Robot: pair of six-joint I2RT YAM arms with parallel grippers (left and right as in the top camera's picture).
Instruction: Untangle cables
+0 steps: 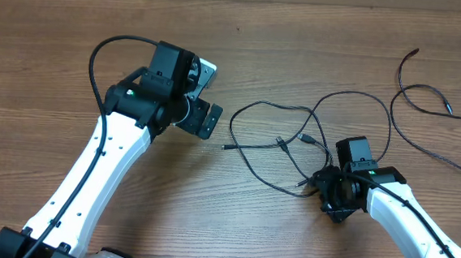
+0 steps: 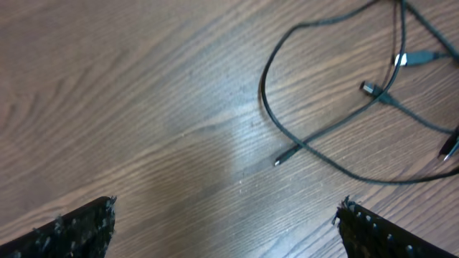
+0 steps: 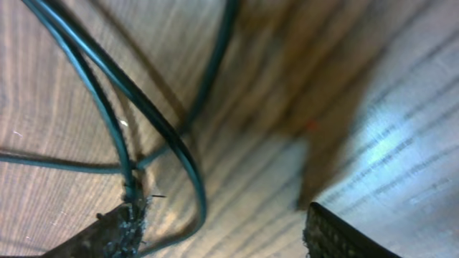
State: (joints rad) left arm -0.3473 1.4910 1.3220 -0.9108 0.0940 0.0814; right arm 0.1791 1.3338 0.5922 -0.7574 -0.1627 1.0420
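Cables, thin and black, lie in a loose tangle on the wooden table, right of centre, with their loops crossing one another and a few small plug ends pointing into the middle. One plug end trails out on the left of the tangle, toward the left arm. A separate cable winds along the far right of the table toward its right edge; whether it touches the tangle's outer loop cannot be told. The right gripper sits low over the wood at the near right edge of the tangle, its jaws apart and clamping nothing. In the right wrist view, dark strands curve through the space between the fingers. One strand runs down to the tip of the finger at lower left and appears to touch it, while the finger at lower right stands clear of any cable. The left gripper hangs left of the tangle with its jaws wide apart and only bare wood between them. In the left wrist view, the trailing plug end lies ahead of it, and a silvery-tipped plug lies farther off among the crossed strands.
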